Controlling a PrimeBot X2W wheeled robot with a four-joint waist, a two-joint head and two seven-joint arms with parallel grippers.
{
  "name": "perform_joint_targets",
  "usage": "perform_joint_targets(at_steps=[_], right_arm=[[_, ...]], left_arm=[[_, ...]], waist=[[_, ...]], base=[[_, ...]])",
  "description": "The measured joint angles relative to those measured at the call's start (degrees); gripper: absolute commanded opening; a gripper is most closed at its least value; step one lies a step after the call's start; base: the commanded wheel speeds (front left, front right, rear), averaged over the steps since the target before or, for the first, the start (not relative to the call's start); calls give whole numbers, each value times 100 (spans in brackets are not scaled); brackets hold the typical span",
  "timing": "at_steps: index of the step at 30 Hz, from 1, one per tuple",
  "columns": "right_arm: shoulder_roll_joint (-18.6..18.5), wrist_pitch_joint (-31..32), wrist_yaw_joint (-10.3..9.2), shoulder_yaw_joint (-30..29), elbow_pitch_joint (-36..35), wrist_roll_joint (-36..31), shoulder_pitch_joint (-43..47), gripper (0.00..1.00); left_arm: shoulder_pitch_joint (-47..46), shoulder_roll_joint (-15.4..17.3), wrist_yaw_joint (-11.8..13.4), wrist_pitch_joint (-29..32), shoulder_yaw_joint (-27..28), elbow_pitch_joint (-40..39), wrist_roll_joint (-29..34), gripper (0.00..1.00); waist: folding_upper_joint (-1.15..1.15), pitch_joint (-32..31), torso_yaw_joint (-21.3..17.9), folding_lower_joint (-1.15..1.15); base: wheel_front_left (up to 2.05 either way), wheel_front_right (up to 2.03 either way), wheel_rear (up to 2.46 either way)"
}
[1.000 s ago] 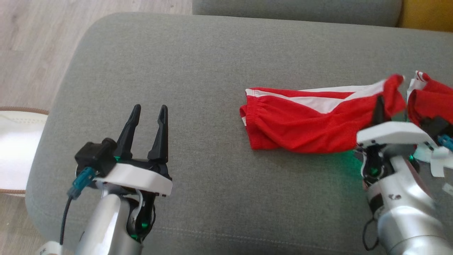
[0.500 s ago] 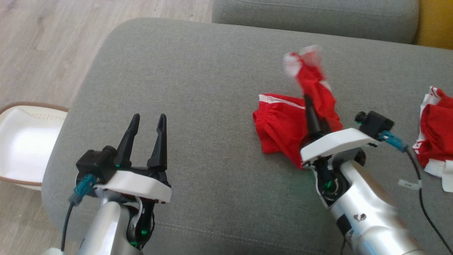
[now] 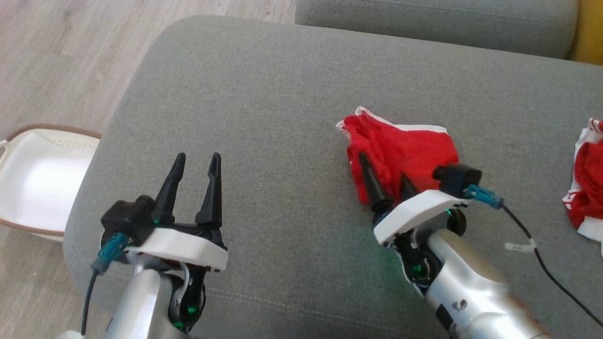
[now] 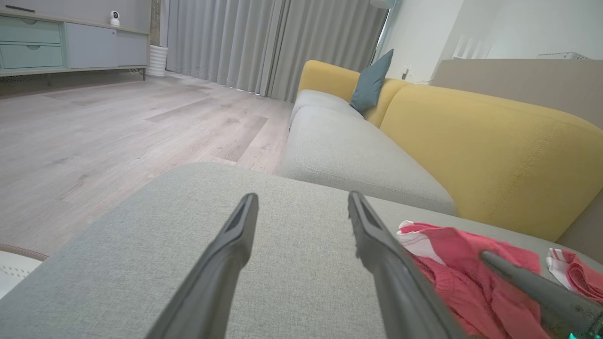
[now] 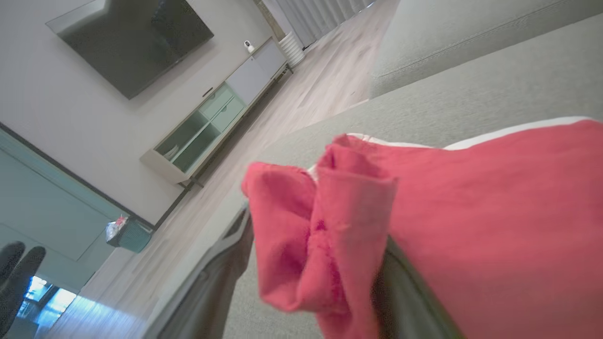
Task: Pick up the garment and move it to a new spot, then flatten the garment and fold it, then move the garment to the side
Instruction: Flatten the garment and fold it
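A: Head view first. Where do we stand?

B: Our right end effector sits low over the grey fabric cushion. Its two dark fingers are spread wide, with the near edge of the red cloth garment with white trim lying between them. Nothing looks pinched. The garment is a doubled-over heap right of the cushion's middle, touching those fingers. Our left end effector hovers well apart to the left, wide open and empty.

A: We also see a second red and white garment at the right edge, clear of ours. We leave it alone.

B: In the left wrist view we look between our own parted fingers across bare cushion. The garment lies off to the right, with one of the right arm's fingers in front of it.

A: And the right wrist view?

B: A rolled lip of red cloth lies between the parted fingers and drapes over the inner side of the right-hand one. It is lying there loose, not gripped.

A: So how do we do this step well?

B: We judge the fold is laid but lumpy. We should draw back straight along the fingers, low and slow, so the lip slides off instead of coming with us. Then we bring both arms in to press the heap flat before shifting it aside.
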Motion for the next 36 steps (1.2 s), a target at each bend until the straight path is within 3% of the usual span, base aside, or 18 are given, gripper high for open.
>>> perform_joint_targets(at_steps=[14, 22, 31, 36], right_arm=[[1, 40, 0, 1278, 405, 215, -253, 100], [2, 204, 0, 1658, 837, 573, -441, 100], [2, 18, 0, 1395, 1071, 626, -676, 100], [1, 11, 0, 243, 1014, -129, -864, 100]], left_arm=[[-6, 0, 25, 0, -76, -4, -58, 100], [-48, 0, 26, 0, -100, 13, -109, 100], [-26, 0, 48, 0, 38, 1, -109, 100], [29, 1, 94, 0, 73, -91, -107, 100]], waist=[[0, 146, 15, 0], [0, 146, -12, 0], [0, -95, -198, 0], [0, -201, -391, 0]], base=[[0, 0, 0], [0, 0, 0], [0, 0, 0], [0, 0, 0]])
